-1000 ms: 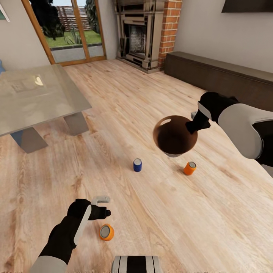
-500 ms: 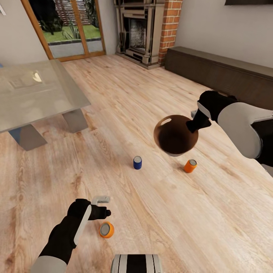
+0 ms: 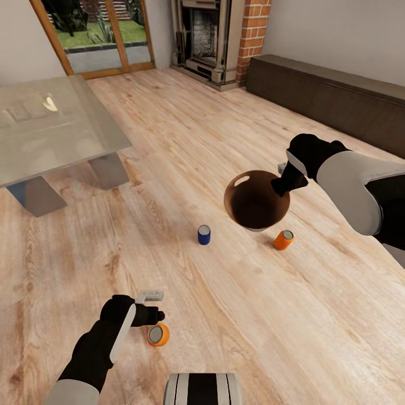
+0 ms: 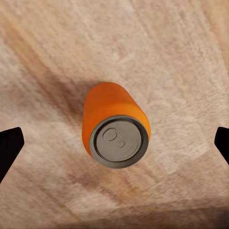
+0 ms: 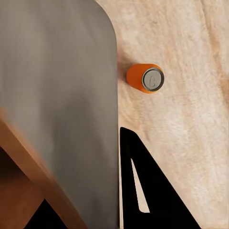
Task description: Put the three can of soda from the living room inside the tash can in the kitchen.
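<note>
On the wooden floor a blue can of soda (image 3: 204, 234) stands upright, and an orange can (image 3: 283, 239) (image 5: 145, 78) stands to its right. A second orange can (image 3: 158, 334) (image 4: 116, 125) stands close to me. My left gripper (image 3: 153, 306) (image 4: 116, 143) hangs open directly above this near can, its fingertips wide on either side and clear of it. My right gripper (image 3: 284, 183) is shut on the rim of the trash can (image 3: 256, 202) (image 5: 57, 95), which hangs tilted in the air above the floor, its brown inside facing me, just above the far orange can.
The glass-topped coffee table (image 3: 56, 129) stands at the left. A long dark low cabinet (image 3: 337, 101) runs along the right wall, with the brick fireplace (image 3: 208, 34) and glass doors at the back. My base (image 3: 202, 391) shows at the lower edge.
The whole view has shifted, so the camera has moved. The near orange can now lies closer under my left gripper. My right gripper still holds the bin.
</note>
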`<state>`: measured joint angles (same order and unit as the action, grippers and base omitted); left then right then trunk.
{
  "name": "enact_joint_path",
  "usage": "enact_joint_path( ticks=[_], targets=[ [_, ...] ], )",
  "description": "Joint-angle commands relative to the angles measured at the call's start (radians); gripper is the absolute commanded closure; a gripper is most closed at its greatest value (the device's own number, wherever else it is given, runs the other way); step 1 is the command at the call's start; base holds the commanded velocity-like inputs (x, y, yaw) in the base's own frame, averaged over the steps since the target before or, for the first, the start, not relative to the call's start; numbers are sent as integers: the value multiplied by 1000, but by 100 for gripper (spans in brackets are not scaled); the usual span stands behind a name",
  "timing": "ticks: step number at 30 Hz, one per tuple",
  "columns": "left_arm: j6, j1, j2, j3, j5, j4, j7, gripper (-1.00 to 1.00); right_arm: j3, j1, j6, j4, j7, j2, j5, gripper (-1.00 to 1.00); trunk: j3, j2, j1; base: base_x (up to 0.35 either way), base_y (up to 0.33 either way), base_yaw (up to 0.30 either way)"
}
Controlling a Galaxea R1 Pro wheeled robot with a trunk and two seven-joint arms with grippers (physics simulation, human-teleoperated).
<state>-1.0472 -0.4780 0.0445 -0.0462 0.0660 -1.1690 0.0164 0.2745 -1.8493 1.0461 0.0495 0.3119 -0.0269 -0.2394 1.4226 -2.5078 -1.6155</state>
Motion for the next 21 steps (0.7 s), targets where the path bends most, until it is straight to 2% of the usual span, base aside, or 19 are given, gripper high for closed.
enact_joint_path(
  ticks=[1,6,14,21],
  targets=[
    [0,0,0,0,0,0,0,-100,-10,-1,1,0,4,1,11,100,1,0,0,0,0,0],
    [0,0,0,0,0,0,-1,-100,-14,-2,1,0,27,0,11,100,6,0,0,0,0,0],
    [0,1,0,0,0,0,-2,-100,-10,-3,1,1,109,-8,11,100,16,0,0,0,0,0],
    [0,1,0,0,0,0,-3,-100,-1,-22,1,1,129,-30,11,100,20,0,0,0,0,0]
  ],
)
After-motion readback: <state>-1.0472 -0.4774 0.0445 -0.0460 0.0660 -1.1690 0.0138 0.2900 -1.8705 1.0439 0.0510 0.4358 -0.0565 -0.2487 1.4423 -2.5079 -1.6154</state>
